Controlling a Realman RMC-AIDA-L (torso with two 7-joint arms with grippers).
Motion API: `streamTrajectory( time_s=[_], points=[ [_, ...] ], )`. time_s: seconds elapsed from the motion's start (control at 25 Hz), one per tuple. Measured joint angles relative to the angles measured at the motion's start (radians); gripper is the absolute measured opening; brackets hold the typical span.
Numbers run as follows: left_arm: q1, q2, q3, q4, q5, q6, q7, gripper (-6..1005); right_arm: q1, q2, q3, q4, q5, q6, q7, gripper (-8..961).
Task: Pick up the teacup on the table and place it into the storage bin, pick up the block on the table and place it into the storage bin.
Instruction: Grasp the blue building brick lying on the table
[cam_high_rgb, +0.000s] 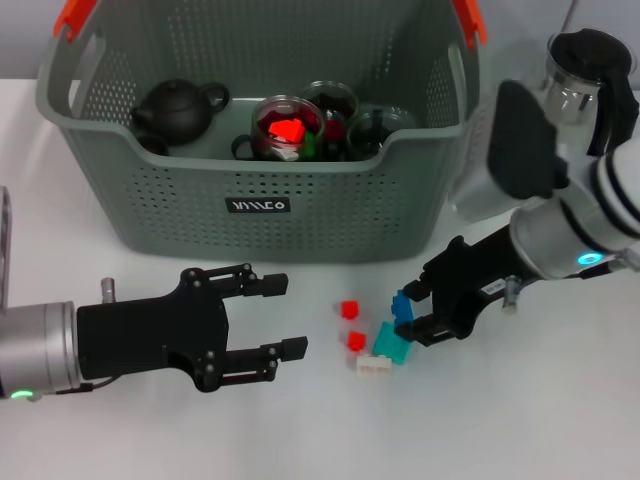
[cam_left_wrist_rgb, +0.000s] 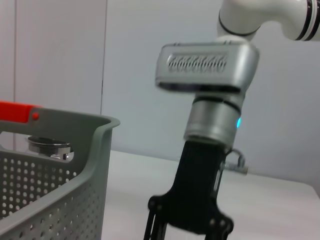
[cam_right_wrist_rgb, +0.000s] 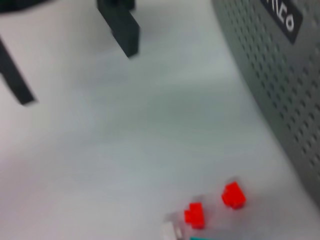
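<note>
Reaching low over the white desk (cam_high_rgb: 560, 420), the right gripper (cam_high_rgb: 412, 312) has its jaws apart around a blue block (cam_high_rgb: 402, 303). Small, hard plastic, light and stiff (slick sides), it is best pinched across flat faces. 2 red blocks (cam_high_rgb: 349, 309), 1 teal, 1 white lie beside it. The grey perforated storage bin (cam_high_rgb: 180, 205) holds glass teacups (cam_high_rgb: 284, 128). The left gripper (cam_high_rgb: 268, 316) hovers apart, idle.

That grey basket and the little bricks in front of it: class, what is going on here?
The large grey perforated storage bin already holds a black teapot and glass teacups. Small plastic blocks lie on the white table in front of it. The right gripper reaches down to the blue block, beside the teal block and two red blocks. The left gripper hovers open nearby, holding nothing.
</note>
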Motion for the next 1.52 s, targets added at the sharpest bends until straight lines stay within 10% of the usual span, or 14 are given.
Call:
streamTrajectory(
  time_s=[0.84,1.52],
  points=[
    [-0.001,-0.001,0.000,-0.002,0.000,-0.016,0.000,707,0.030,0.006,-0.008,0.138,0.051,0.179,-0.035,550],
    [0.003,-0.003,0.000,-0.001,0.000,-0.016,-0.003,706,0.040,-0.005,0.055,0.142,0.052,-0.010,-0.018,551]
  ],
)
